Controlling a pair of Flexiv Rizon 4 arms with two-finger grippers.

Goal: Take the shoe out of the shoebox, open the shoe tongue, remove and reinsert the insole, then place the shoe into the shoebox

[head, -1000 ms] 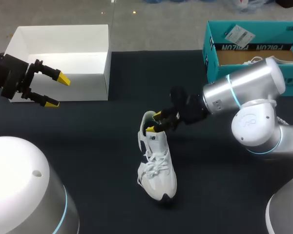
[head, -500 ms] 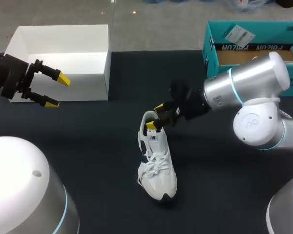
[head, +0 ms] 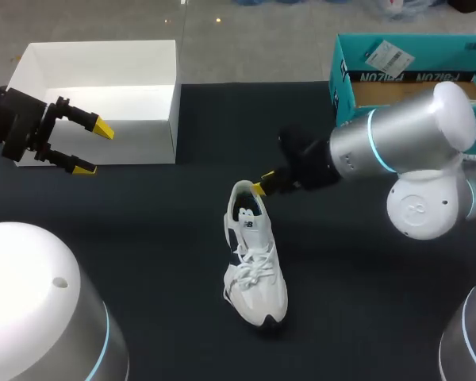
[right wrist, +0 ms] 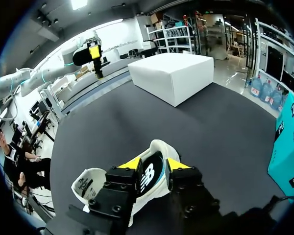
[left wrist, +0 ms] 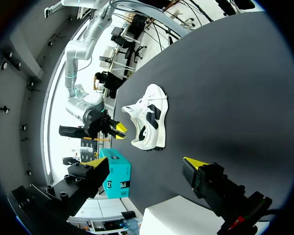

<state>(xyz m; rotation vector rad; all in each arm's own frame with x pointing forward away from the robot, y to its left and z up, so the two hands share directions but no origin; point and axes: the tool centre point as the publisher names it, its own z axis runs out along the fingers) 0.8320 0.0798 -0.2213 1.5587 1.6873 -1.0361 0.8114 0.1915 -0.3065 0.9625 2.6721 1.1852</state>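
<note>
Standing upright on its sole at frame centre on the tabletop point(head: 143, 238), the shoe point(head: 254, 262) has its heel opening toward the right gripper point(head: 264, 186), which hovers just beside the collar, fingers slightly apart, holding nothing; judged placed so for tongue or insole work. At upper left, before the white box point(head: 135, 143), the left gripper point(head: 94, 149) gapes wide and empty, presumably parked clear

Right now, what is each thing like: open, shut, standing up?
white sneaker: upright on its sole, outside both boxes
white box: open on top
teal shoebox: open on top
left hand: open, holding nothing
right hand: open, by the sneaker's heel
</note>
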